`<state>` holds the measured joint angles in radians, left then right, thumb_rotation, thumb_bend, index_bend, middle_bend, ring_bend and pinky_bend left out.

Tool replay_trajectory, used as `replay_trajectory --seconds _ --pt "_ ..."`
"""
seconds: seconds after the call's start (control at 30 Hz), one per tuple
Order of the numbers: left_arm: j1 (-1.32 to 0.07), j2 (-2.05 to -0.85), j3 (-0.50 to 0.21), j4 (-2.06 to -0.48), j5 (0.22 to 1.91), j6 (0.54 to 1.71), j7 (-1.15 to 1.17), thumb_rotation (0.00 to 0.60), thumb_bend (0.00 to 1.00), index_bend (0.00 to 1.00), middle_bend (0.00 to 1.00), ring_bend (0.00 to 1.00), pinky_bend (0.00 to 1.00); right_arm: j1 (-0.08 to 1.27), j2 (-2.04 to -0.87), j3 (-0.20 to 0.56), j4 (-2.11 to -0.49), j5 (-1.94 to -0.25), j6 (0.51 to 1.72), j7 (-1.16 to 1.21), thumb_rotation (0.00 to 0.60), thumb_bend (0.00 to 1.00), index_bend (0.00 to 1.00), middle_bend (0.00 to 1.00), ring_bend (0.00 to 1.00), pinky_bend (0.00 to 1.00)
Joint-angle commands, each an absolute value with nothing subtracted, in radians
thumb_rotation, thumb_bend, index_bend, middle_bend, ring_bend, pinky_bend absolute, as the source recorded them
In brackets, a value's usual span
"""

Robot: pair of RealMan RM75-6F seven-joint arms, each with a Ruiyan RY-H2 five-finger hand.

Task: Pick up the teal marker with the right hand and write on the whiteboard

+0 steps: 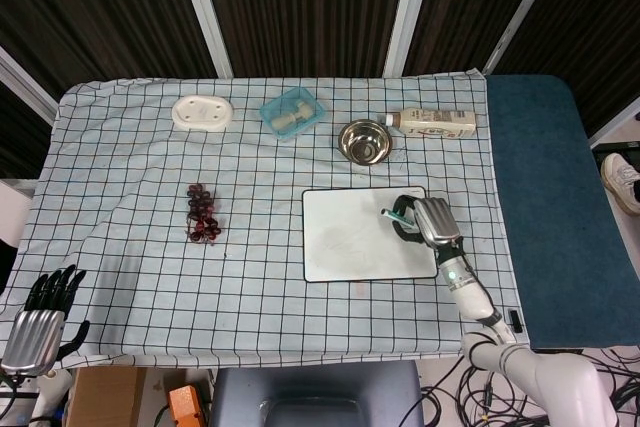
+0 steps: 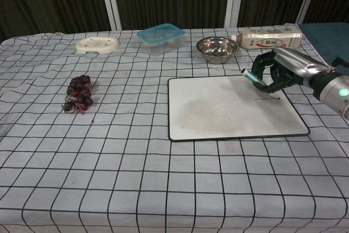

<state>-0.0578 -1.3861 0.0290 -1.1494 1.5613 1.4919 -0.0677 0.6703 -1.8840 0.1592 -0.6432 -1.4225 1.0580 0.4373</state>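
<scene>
Teal marker [image 1: 394, 217], head view: held in the right hand [image 1: 430, 223], fingers curled round its barrel, over the right edge of the whiteboard [image 1: 340, 237]; left hand [image 1: 40, 319] off the worktop corner, fingers spread, holding nothing. Chest view: marker [image 2: 250, 76] slanted above the board [image 2: 218, 113], a short dark stroke beneath the hand. Likely light, stiff, smooth-barrelled; best gripped mid-barrel, tip end left free.

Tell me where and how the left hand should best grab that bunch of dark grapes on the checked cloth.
Judging by its pose, take the grape bunch from above, around its middle. It lies flat on the tablecloth as a long, lumpy cluster with open cloth on both long sides, so fingers could probably close across its narrow width. Its stem is too small to make out.
</scene>
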Motion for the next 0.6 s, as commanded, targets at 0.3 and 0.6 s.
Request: replay_trajectory --seconds 0.3,0.6 --pt "-0.057 -1.387 0.029 -1.149 1.564 1.497 -0.073 0.6 0.39 0.0 0.0 0.0 0.06 0.663 -1.813 0.155 -0.798 -1.466 1.147 0.429 0.6 0.33 1.0 0.75 0.72 0.75" --pt "-0.054 -1.386 0.03 -1.15 1.563 1.498 -0.069 0.6 0.38 0.0 0.0 0.0 0.06 0.672 -1.856 0.137 -0.802 -1.472 1.122 0.365 0.6 0.33 1.0 0.76 0.72 0.76"
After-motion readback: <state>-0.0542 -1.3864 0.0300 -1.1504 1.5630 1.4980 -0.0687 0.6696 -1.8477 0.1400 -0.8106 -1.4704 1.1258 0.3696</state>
